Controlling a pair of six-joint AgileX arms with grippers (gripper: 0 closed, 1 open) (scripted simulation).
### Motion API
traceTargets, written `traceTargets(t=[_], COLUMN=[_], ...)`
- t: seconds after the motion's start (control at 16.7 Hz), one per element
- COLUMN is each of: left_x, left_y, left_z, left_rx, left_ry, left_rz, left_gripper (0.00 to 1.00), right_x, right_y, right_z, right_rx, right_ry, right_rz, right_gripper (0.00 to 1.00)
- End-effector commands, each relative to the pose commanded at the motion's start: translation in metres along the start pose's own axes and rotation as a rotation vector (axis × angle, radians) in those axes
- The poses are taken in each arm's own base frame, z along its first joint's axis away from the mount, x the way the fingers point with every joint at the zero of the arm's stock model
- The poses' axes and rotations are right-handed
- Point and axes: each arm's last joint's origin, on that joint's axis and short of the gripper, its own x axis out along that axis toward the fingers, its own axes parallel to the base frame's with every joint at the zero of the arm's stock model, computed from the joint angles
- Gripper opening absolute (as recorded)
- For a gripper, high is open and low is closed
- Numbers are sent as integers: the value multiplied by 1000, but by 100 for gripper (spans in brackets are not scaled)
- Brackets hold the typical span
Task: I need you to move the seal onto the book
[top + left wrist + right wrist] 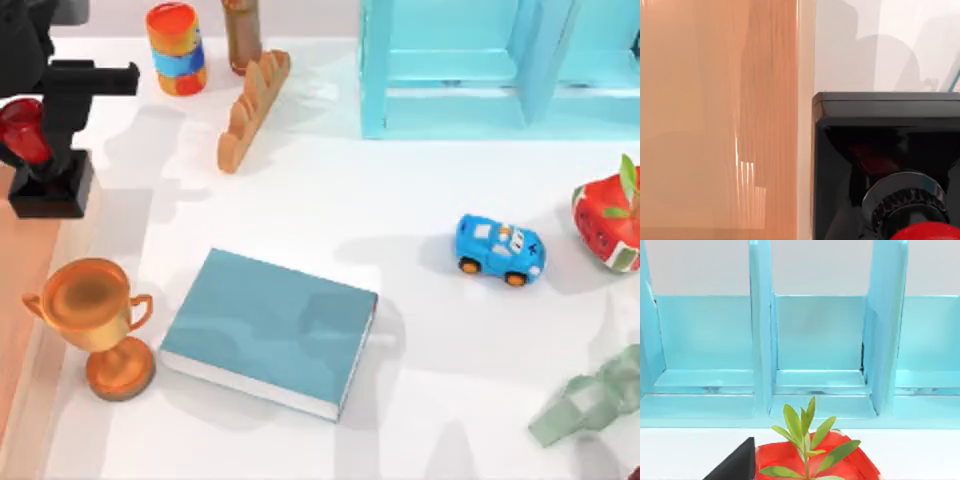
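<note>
The seal (50, 195), a black square block with a glossy red knob, hangs upright over the table's left edge. My left gripper (45, 150) comes down on it from above and is shut on the knob. In the left wrist view the seal (880, 150) looms close, block beyond the knob, with wooden floor and white table beneath. The book (270, 330), a teal hardcover with white page edges, lies flat front-left of centre, well to the right of and nearer than the seal. A black corner of my right gripper (735, 465) shows, parked at the right side.
A gold trophy (95, 320) stands just left of the book. A can (177, 48), a bottle (242, 35) and a wooden rack (250, 110) are at the back left. Light-blue shelf (500, 65), blue toy car (500, 250), red plant pot (610, 225) and a pale green object (590, 405) sit right.
</note>
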Motion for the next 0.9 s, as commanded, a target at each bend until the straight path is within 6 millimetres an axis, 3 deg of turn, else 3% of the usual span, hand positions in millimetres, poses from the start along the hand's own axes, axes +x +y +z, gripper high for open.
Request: traceTargets(t=[0.24, 0.42, 0.6, 0.72, 0.9], left_x=[5, 44, 77, 85, 88], left_y=[-57, -109, -148, -162, -165], left_z=[6, 0, -26, -39, -42], left_rx=[-5, -7, 0, 8, 8], left_ry=[-130, -100, -6, 32, 44], left_rz=[1, -31, -27, -21, -19], left_gripper=[0, 0, 0, 0, 0], right_x=[0, 0, 0, 0, 0], right_y=[0, 0, 0, 0, 0], right_z=[0, 0, 0, 0, 0], right_rx=[0, 0, 0, 0, 0], right_ry=[0, 0, 0, 0, 0], right_rz=[0, 0, 0, 0, 0], right_gripper=[100, 100, 100, 100, 100])
